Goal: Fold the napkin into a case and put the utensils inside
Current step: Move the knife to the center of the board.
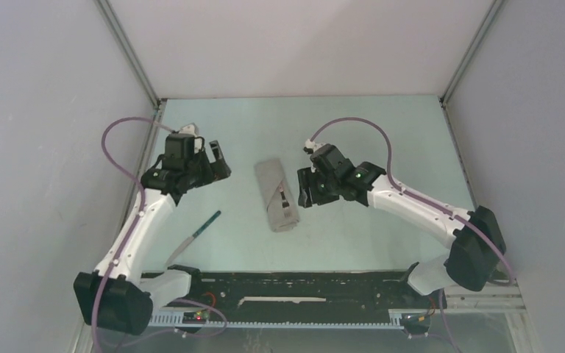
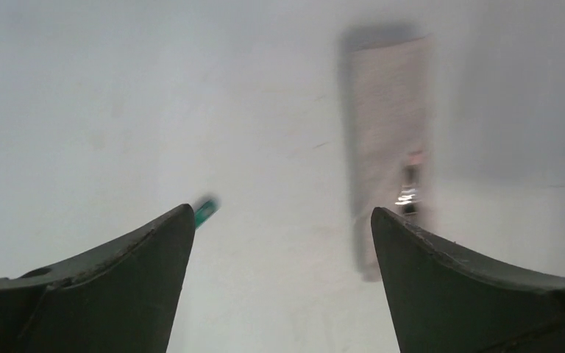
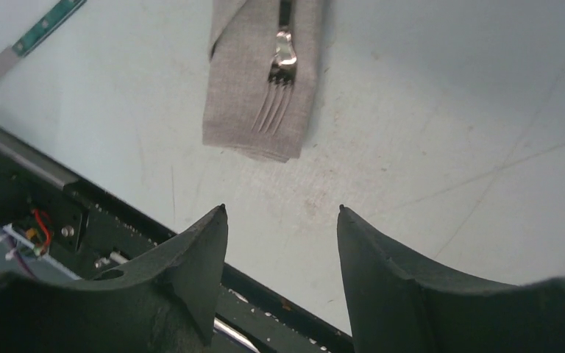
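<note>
**Top external view.** The case [image 1: 276,195], a narrow folded strip of light grey cloth, lies at the centre of the table [image 1: 382,132]. A fork [image 1: 285,198] shows on the case's lower half. The green-handled utensil [image 1: 200,232] is seen bare on the table at lower left, well apart from the case. The left gripper [image 1: 221,163] and right gripper [image 1: 301,188] flank the case. Both pairs of jaws are parted and nothing is held.

**Left wrist view (blurred).** The jaws are spread wide on empty space. The green handle's tip [image 2: 206,210] appears just above the left finger. The case [image 2: 390,132] stands at upper right, with the fork's glint [image 2: 408,190] on it.

**Right wrist view.** The jaws are apart and empty. The case [image 3: 265,95] fills the top centre, with its weave and stacked lower edge visible. The fork [image 3: 283,66] has its tines resting on the cloth. The green-handled knife [image 3: 33,37] lies at upper left, its pale blade pointing out of the frame.

The step in hand is judged to be fetching the knife. It is best pinched across the handle by the nearer left arm and slid in alongside the fork. Meanwhile the cloth should be steadied so that the folds are not dragged open.
</note>
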`<move>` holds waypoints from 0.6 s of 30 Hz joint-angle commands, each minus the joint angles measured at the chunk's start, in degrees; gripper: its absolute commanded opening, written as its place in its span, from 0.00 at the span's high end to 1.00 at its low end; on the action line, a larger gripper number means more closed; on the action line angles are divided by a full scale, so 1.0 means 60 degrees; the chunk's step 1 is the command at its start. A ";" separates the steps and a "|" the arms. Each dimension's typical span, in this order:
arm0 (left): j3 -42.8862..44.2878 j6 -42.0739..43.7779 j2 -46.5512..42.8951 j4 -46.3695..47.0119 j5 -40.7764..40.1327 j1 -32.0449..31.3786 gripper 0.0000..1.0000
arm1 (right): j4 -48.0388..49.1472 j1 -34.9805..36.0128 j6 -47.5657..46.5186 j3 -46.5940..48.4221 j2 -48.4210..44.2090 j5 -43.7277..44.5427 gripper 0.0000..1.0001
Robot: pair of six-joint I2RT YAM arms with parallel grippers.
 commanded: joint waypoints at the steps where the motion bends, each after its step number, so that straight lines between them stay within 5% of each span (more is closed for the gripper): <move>1: 0.0458 0.0598 0.1512 -0.3756 -0.2651 -0.0120 0.04 | 0.1693 0.0092 -0.0811 -0.1077 -0.0812 -0.1338 0.36; 10: 0.0735 0.1645 0.4779 -0.4606 -0.3618 -0.0205 0.04 | 0.3204 -0.0220 -0.0948 -0.3176 -0.3136 -0.2752 0.36; 18: 0.0787 0.2068 0.6303 -0.3816 -0.2480 -0.0098 0.24 | 0.3457 -0.0718 -0.1029 -0.4141 -0.4265 -0.2775 0.36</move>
